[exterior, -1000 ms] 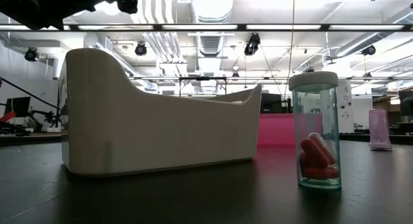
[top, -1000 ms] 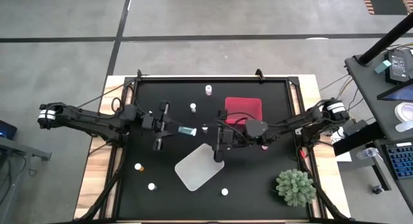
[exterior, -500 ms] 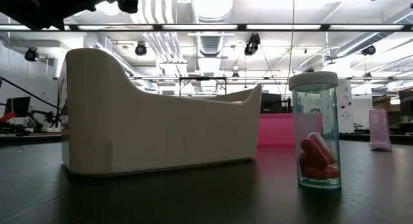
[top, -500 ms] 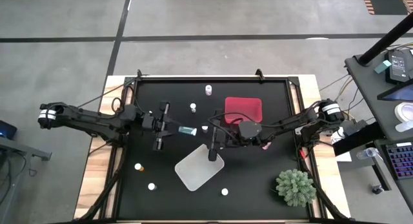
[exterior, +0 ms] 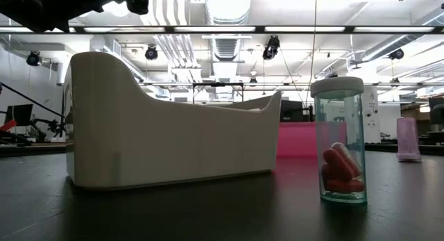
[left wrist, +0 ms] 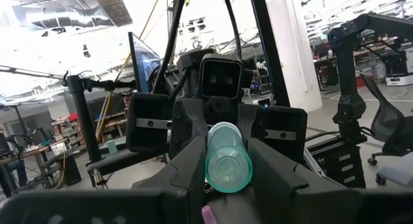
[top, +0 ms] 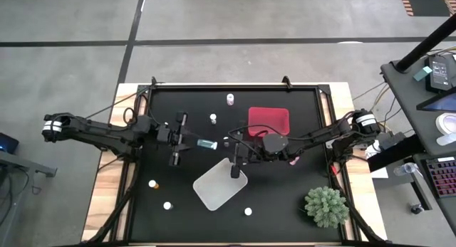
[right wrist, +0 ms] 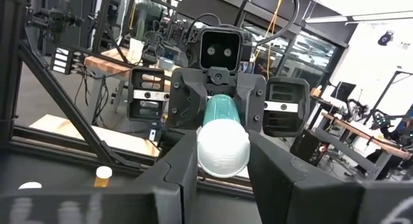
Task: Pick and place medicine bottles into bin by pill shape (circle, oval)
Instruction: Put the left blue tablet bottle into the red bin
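Teal bottle (top: 207,144) held mid-air between both grippers, table center, at 11 o'clock of white tray (top: 219,183). Left gripper (top: 194,142) clamped on base end, right gripper (top: 229,142) closing around cap end.

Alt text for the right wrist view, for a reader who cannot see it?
A teal medicine bottle with a white cap is held lengthwise between the right gripper and the facing left gripper, cap toward the camera. A small orange bottle stands on the black table beyond.

White tray (top: 219,184) table centre; red tray (top: 268,119) at 1 o'clock from it; plant (top: 327,206) at 4 o'clock; bottles (top: 154,184) scattered around.
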